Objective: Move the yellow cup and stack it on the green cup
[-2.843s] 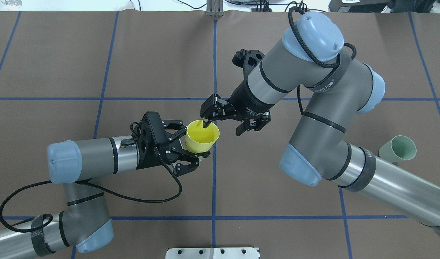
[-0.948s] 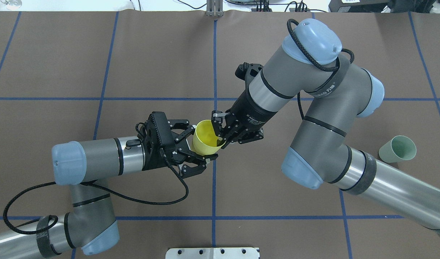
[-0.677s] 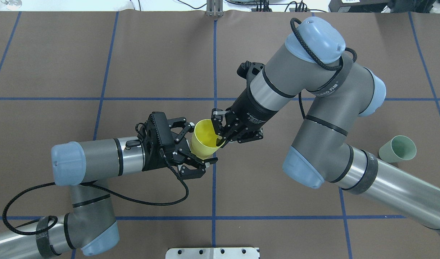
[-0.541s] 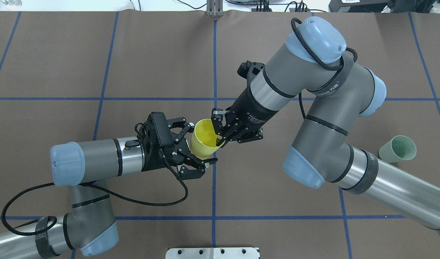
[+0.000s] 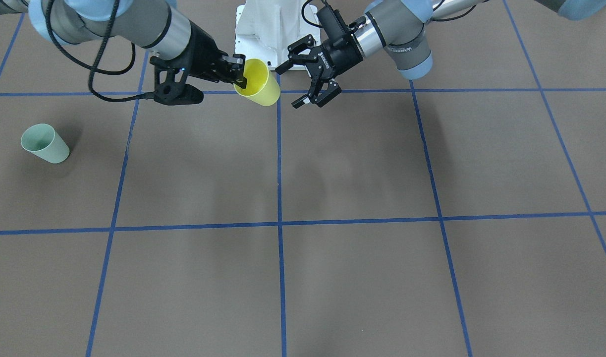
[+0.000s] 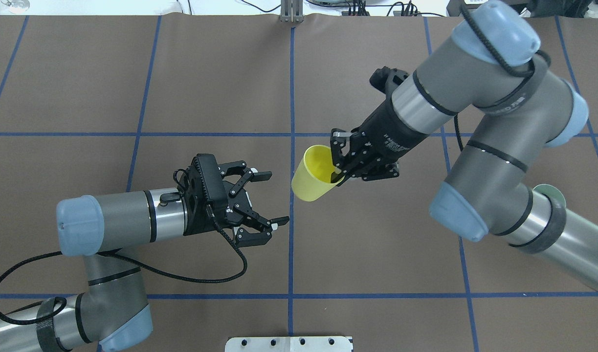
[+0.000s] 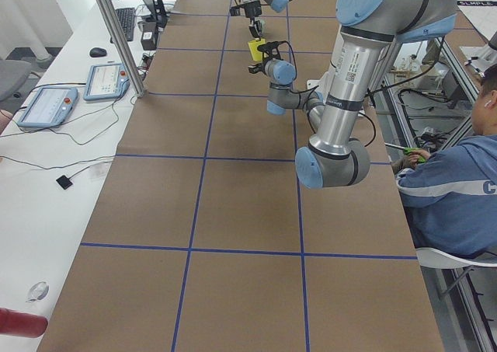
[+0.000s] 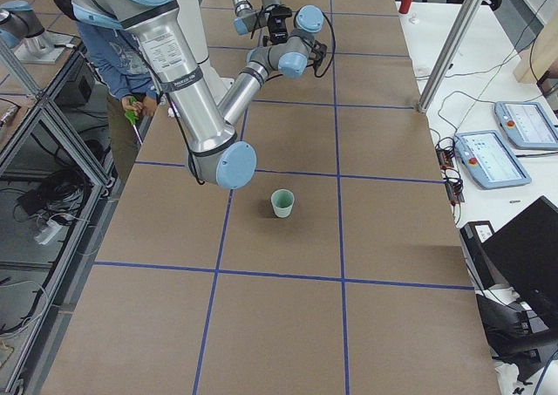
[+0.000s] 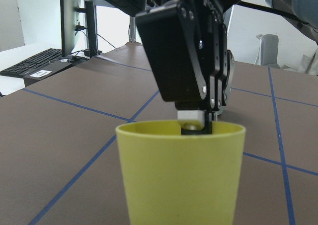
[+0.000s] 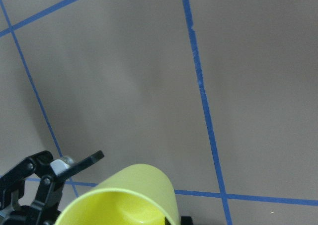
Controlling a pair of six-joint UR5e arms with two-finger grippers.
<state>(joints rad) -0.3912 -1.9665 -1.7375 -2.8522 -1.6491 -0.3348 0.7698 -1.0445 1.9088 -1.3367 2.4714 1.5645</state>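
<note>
Handover finished since half a second ago: yellow cup (image 6: pixel 314 173) has left the left tool (image 6: pixel 274 197), now spread wide and empty. It hangs clear of the worktop (image 6: pixel 377 254), pinched by its rim in the right tool (image 6: pixel 339 168), one finger inside, axis tilted with base down and leftward. Green cup (image 5: pixel 45 144) stands mouth-up on the worktop well off toward the robot's right, partly hidden under the right forearm from overhead; judgement: carry runs rightward, and the yellow cup wants righting before descent.
</note>
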